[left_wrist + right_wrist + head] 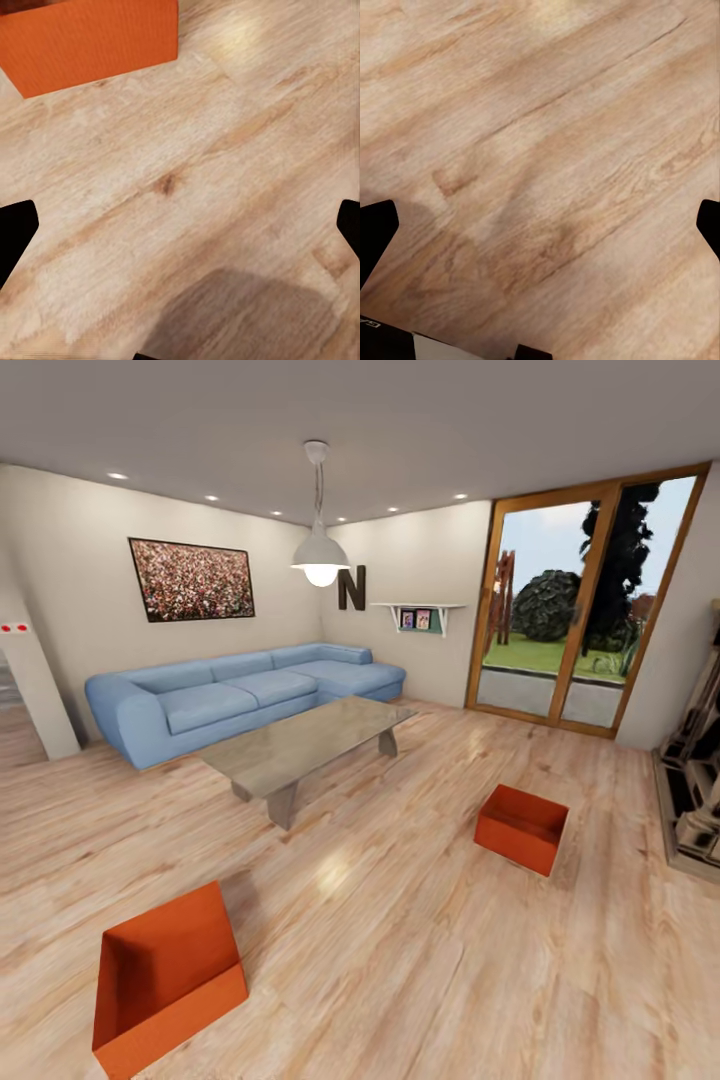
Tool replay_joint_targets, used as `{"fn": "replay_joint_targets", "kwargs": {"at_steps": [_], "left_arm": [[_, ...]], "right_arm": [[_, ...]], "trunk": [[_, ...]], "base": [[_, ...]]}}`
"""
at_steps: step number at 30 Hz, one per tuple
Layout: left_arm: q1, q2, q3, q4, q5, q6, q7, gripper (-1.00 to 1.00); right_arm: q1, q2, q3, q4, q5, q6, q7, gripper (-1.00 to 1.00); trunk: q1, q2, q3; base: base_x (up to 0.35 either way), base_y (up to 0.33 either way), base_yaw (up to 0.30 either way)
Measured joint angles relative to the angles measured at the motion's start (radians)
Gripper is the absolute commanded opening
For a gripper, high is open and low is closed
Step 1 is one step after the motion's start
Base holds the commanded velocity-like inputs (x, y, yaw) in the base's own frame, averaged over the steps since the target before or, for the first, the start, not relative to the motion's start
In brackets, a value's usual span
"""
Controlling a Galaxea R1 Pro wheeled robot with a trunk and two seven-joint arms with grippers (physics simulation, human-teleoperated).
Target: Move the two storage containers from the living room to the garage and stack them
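Living room [360, 660]: light wood plank floor [400, 960], wide and open in the foreground. Light-blue sectional sofa [240, 695] against the far wall. Grey glass coffee table [310, 745] just before it, apart from both containers. Near storage container [165, 975] on the planks at lower left, upright. Far storage container [522, 827] to the right, well apart. Left fingers [15, 232] spread wide, holding nothing, container wall nearby. Right fingers [375, 232] likewise spread, empty, above bare planks.
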Motion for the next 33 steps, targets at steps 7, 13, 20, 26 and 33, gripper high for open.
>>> {"fn": "replay_joint_targets", "kwargs": {"at_steps": [7, 13, 20, 26, 33], "left_arm": [[0.000, 0.000, 0.000, 0.000, 0.000, 0.000, 0.000, 1.00], [0.000, 0.000, 0.001, 0.000, 0.000, 0.000, 0.000, 1.00], [0.000, -0.001, 0.001, 0.000, 0.000, 0.000, 0.000, 1.00], [0.000, -0.002, 0.002, 0.000, 0.000, 0.000, 0.000, 1.00], [0.000, 0.000, 0.002, -0.001, 0.001, 0.000, 0.000, 1.00]], "right_arm": [[0.000, 0.000, 0.000, 0.000, 0.000, 0.000, 0.000, 1.00], [0.000, 0.000, 0.000, 0.000, 0.000, 0.000, 0.000, 1.00], [0.000, 0.000, 0.000, 0.000, 0.000, 0.000, 0.000, 1.00], [0.000, 0.000, 0.000, 0.000, 0.000, 0.001, 0.000, 1.00], [0.000, 0.000, 0.000, 0.000, 0.000, 0.001, 0.000, 1.00]], "trunk": [[0.000, 0.000, 0.000], [0.000, 0.000, 0.000], [0.000, 0.000, 0.000], [0.000, 0.000, 0.000], [0.000, 0.000, 0.000]], "base": [[0.003, -0.002, 0.300], [0.000, 0.000, 0.300], [0.000, 0.000, 0.300], [0.000, 0.000, 0.300], [0.000, 0.000, 0.300]]}}
